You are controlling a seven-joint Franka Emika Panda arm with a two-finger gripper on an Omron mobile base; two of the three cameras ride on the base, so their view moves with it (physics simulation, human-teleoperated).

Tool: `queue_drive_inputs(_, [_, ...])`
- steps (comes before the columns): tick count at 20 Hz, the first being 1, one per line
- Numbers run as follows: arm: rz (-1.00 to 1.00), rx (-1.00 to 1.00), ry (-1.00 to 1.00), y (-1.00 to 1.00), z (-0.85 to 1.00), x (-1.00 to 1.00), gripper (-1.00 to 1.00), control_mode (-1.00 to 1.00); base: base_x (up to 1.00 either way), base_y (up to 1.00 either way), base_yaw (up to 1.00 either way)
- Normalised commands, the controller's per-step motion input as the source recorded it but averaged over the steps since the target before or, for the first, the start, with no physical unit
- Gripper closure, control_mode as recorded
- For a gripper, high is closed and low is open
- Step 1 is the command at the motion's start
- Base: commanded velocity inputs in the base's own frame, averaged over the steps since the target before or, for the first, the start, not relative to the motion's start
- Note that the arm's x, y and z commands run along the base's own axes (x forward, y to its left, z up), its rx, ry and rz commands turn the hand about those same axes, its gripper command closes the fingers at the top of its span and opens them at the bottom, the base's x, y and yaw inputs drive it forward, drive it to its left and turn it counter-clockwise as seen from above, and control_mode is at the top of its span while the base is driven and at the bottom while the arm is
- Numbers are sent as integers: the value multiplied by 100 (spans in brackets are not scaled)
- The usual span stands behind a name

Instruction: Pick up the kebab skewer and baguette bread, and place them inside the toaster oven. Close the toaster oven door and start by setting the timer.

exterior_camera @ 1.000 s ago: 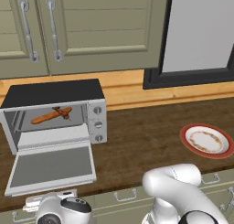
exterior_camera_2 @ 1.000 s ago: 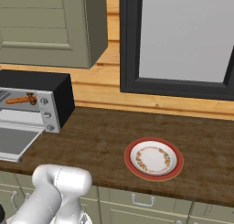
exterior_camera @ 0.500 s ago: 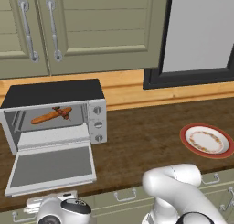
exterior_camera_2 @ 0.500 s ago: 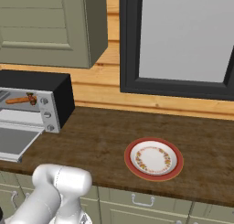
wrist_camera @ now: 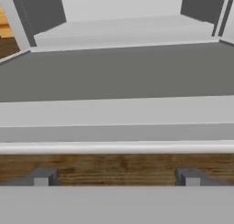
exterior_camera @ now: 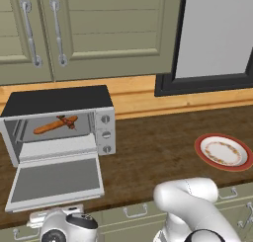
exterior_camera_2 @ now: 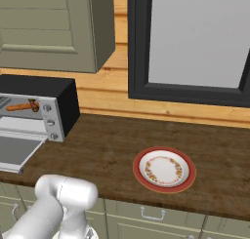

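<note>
meanwhile nothing has shifted: bread (exterior_camera: 48, 127) and skewer (exterior_camera: 67, 122) stay inside the oven (exterior_camera: 59, 122), ahead of the spread gripper (wrist_camera: 116, 177), beyond the door's handle (wrist_camera: 117, 147); closing remains.

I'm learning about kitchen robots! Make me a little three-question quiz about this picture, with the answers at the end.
1. True or false: the toaster oven door is shut.
2. Where is the baguette bread? A) on the plate B) inside the toaster oven C) on the bare counter
3. Fill in the missing word: the plate with the red rim has ____ food on it.

Key:
1. False. The door hangs open, lying flat in front of the toaster oven, and the gripper sits just in front of its silver handle.
2. B. It lies inside, next to the kebab skewer.
3. No.
</note>
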Motion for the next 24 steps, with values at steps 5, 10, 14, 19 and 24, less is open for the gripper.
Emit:
queue_drive_inputs(5, [0, 0, 0, 0, -17, 2, -100, -100, 0, 0, 0])
queue_drive_inputs(10, [0, 0, 0, 0, 0, 11, -100, -100, 0, 0, 0])
queue_drive_inputs(14, [0, 0, 0, 0, -2, 11, -100, -100, 0, 0, 0])
queue_drive_inputs(19, [0, 0, 0, 0, -10, 8, -100, -100, 0, 0, 0])
queue_drive_inputs(24, [0, 0, 0, 0, -1, 21, -100, -100, 0, 0, 0])
